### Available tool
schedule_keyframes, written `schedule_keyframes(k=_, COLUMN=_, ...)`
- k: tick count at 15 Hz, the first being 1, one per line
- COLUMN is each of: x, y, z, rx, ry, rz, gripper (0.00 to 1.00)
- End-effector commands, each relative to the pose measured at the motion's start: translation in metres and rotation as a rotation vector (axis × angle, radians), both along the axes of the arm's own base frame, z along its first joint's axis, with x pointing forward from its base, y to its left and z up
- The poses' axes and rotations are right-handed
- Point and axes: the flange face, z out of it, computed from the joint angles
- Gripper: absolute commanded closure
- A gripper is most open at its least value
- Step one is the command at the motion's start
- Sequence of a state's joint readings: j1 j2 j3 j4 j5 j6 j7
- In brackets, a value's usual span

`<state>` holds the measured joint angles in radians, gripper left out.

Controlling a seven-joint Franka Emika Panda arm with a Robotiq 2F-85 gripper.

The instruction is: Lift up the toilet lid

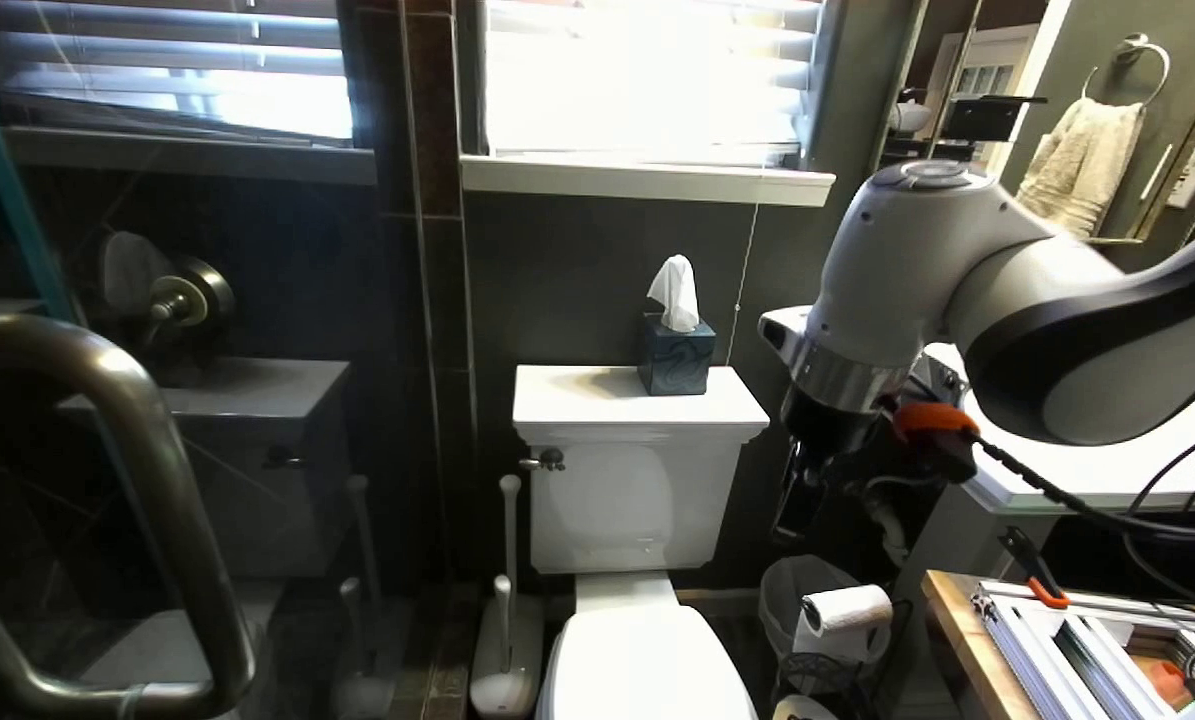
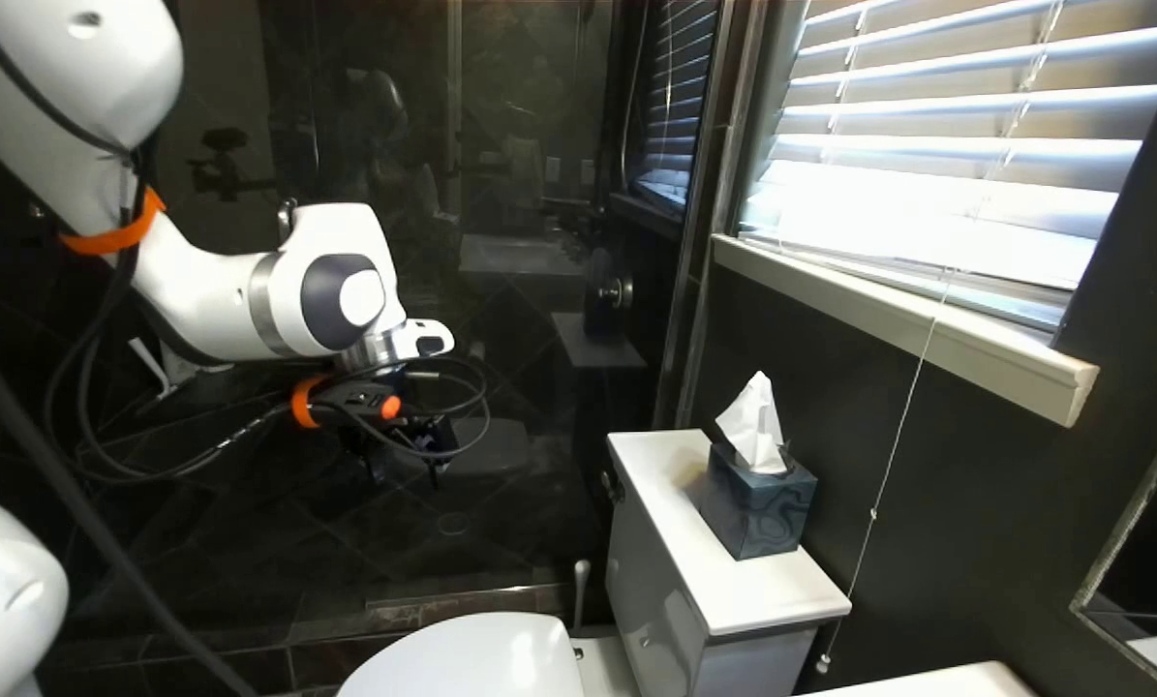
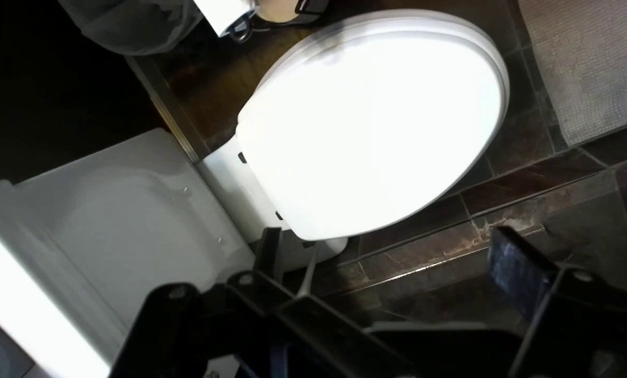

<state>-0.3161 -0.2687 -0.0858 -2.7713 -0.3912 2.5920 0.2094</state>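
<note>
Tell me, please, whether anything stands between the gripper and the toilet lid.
Nothing visible does: in the wrist view, the whole toilet lid shows unblocked past the open gripper, with the tank behind the lid.

White rounded arm point(image 2: 210, 302) — silver bands point(image 2: 266, 305), orange straps point(image 2: 118, 233), looping black cables point(image 2: 85, 387), black jaws

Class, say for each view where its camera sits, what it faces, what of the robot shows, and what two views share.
Wrist view: sits at the gripper, open along the bottom; looks down on the closed toilet lid.
In an exterior view: in front of the tank, facing it; arm and gripper, picture right.
In an exterior view: beside the tank, facing a dark reflective panel; arm and gripper, picture left.
Both exterior views share the tissue box.
</note>
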Motion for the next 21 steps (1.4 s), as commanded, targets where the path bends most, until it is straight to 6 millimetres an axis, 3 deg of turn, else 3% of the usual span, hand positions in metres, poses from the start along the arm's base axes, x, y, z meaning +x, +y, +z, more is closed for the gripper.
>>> schedule_keyframes(k=1, x=0.028, y=0.024, z=-0.065, rx=0.007, ry=0.022, rz=-0.075, gripper=0.00)
schedule_keyframes(k=8, x=0.091, y=0.070, z=-0.160, rx=-0.101, ry=0.056, rz=-0.095, gripper=0.00)
schedule_keyframes(k=9, x=0.069, y=0.065, z=-0.130, rx=-0.067, ry=0.048, rz=-0.091, gripper=0.00)
schedule_keyframes(k=12, x=0.087, y=0.073, z=-0.159, rx=-0.078, ry=0.067, rz=-0.092, gripper=0.00)
schedule_keyframes(k=18, x=0.092, y=0.069, z=-0.161, rx=-0.082, ry=0.064, rz=-0.095, gripper=0.00)
schedule_keyframes(k=21, x=0.108, y=0.066, z=-0.190, rx=-0.115, ry=0.110, rz=-0.127, gripper=0.00)
